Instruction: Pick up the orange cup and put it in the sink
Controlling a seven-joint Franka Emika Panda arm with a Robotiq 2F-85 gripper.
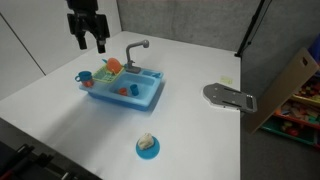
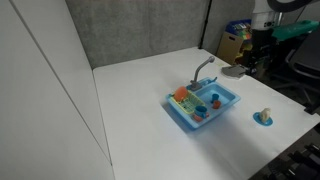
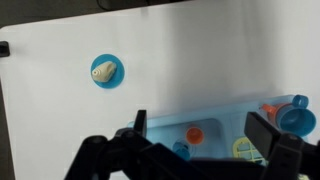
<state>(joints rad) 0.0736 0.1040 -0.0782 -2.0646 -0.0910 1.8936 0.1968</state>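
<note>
The orange cup [image 3: 194, 133] lies inside the basin of the blue toy sink [image 3: 215, 108]. It shows as a small red-orange spot in both exterior views [image 1: 127, 91] [image 2: 199, 111]. The sink [image 1: 150, 100] [image 2: 180, 116] stands mid-table with its grey faucet [image 1: 135, 48] at the back. My gripper [image 1: 86, 40] hangs well above the sink's front edge. It is open and empty. In the wrist view its two fingers [image 3: 200, 128] frame the basin from above, apart from the cup.
A light-blue cup [image 3: 297, 115] and an orange-and-green piece [image 1: 110, 66] sit on the sink's rack side. A round blue dish [image 1: 147, 146] [image 3: 104, 72] holds a cream object. A grey flat part [image 1: 230, 96] and a cardboard box [image 1: 285, 85] lie near the table edge.
</note>
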